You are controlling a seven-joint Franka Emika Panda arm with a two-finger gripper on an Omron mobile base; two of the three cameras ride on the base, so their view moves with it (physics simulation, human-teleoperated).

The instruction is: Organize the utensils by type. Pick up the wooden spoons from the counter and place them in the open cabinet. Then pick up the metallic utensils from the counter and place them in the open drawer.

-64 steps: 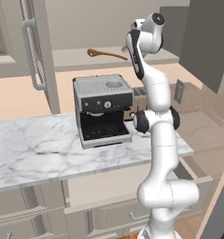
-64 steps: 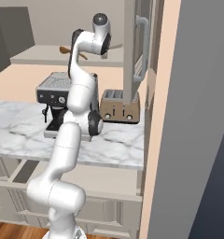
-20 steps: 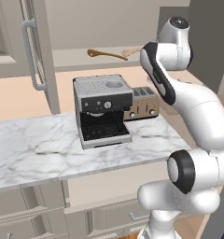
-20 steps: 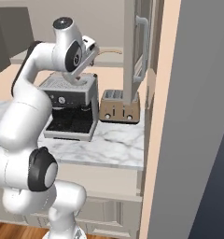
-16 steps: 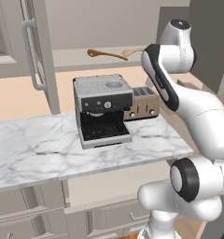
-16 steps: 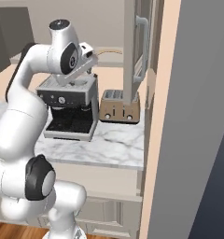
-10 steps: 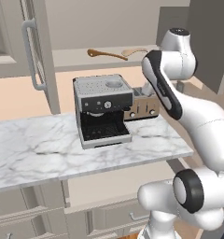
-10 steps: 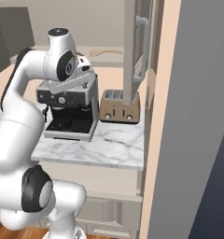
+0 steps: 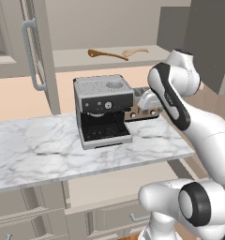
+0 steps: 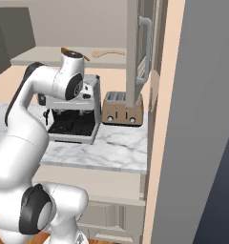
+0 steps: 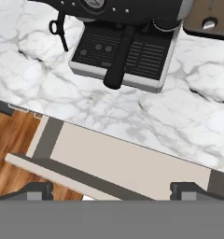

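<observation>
Two wooden spoons lie on the shelf of the open cabinet (image 9: 77,60): the longer orange-brown one (image 9: 105,54) on the left and the pale tan one (image 9: 134,51) just right of it. The pale spoon (image 10: 107,53) also shows in the right base view. My gripper (image 11: 111,191) is open, its fingertips (image 11: 37,189) wide apart with nothing between them. It hangs above the counter (image 11: 188,116) and looks down on the open drawer (image 11: 128,163), whose beige bottom is bare where I see it. The metallic utensils are out of view.
A black and steel coffee machine (image 9: 103,110) stands on the counter with a toaster (image 10: 122,109) to its right. The cabinet door (image 10: 138,52) hangs open above the toaster. A tall wall (image 10: 192,119) borders the counter on the right.
My arm has drawn back from the cabinet shelf and swung the hand down in front of the coffee machine. The pale spoon now lies on the shelf beside the orange-brown one.
</observation>
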